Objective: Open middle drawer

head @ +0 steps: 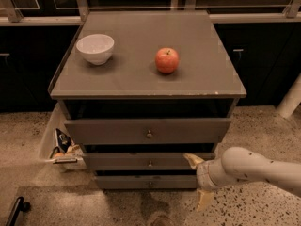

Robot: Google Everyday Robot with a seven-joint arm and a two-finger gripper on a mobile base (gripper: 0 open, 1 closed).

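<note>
Beige speckled stone floor (263,211) fills the foreground. Low on the right, the gripper (199,180) extends from a smooth white rounded arm (254,168). Its two tan fingers (192,159) are spread wide and hold nothing. The upper one lies at the right end of the middle drawer (122,161), and the lower one hangs over the floor.

Drawer count: three, all flat grey wood, each with one small round metal knob.
- Bottom drawer (127,182): shortest front.
- Middle drawer: low, wide front, second from the floor; interior hidden.
- Top drawer (113,131): tallest front, with a dark gap above it; contents cannot be told.

Left of the drawers, one white bin (49,136) holds mixed packets, not identifiable.

On the matte grey counter (141,81) stand two items, well apart:
- One round white bowl (95,48), left, with a plain white interior.
- One red apple (167,60), centre.
</note>
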